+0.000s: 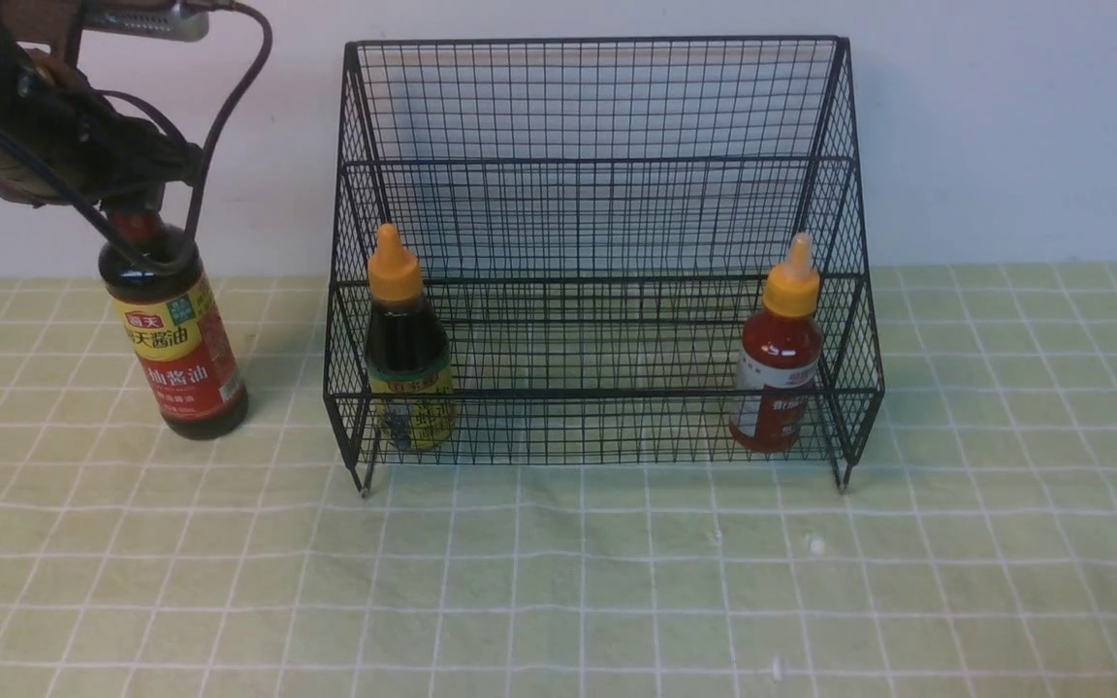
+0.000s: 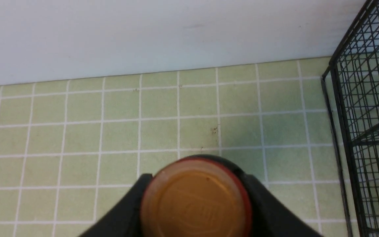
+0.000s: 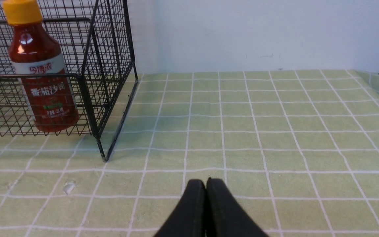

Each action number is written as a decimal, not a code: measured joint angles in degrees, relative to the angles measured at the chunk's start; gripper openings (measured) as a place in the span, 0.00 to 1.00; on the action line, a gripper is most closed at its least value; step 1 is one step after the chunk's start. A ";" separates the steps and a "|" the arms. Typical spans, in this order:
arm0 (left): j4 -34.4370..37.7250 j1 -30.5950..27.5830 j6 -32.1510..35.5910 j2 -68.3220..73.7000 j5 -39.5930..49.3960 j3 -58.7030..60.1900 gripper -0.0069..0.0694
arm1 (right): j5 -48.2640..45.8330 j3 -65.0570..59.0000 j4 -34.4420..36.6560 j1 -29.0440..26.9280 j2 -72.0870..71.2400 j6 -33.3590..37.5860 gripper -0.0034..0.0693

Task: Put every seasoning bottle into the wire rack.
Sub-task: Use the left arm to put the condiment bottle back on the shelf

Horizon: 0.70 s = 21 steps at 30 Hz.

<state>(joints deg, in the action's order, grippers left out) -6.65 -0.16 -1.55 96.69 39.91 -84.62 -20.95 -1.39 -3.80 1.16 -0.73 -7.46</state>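
A green checked cloth (image 1: 558, 601) is spread nearest the front camera, and it covers the whole table. A few small white specks (image 1: 815, 545) are seen on it. A plain white wall (image 1: 1005, 126) is seen behind, at 12 o'clock.

The wire rack (image 1: 597, 397) is set in the middle of the cloth. Two bottles are already kept in its low front part. The small dark bottle (image 1: 408, 349) is stood at its 8 o'clock corner, and the small red bottle (image 1: 780, 359) at its 4 o'clock corner.

The tall soy-sauce bottle (image 1: 180, 349) is left outside, on the cloth at 9 o'clock from the rack, near but not touching it. It seems to be leaned a little. Its top is held by the left gripper (image 1: 132, 194). From the left wrist, black fingers (image 2: 127, 210) are seen pressed on both sides of the orange cap (image 2: 194, 200). How tight the hold is cannot be told.

The right gripper (image 3: 206, 187) is kept closed and empty above bare cloth, at 4 o'clock from the rack.

So the last bottle is likely being picked up. Next it would need to be lifted higher than the rack's side, carried toward 3 o'clock, and set down upright between the other two.
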 joint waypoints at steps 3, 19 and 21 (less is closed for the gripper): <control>-0.63 0.00 0.15 -2.30 0.68 0.04 0.46 | 0.00 0.00 0.00 0.00 0.00 0.00 0.03; 5.59 4.44 0.39 -9.84 2.94 -17.50 0.46 | 0.00 0.00 0.00 0.00 0.00 0.00 0.03; 5.66 6.47 0.43 -9.84 2.94 -19.50 0.46 | 0.00 0.00 0.00 0.00 0.00 0.00 0.03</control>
<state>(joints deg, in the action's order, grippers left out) -0.99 6.31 -1.12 86.85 42.85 -104.12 -20.95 -1.39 -3.80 1.16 -0.73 -7.46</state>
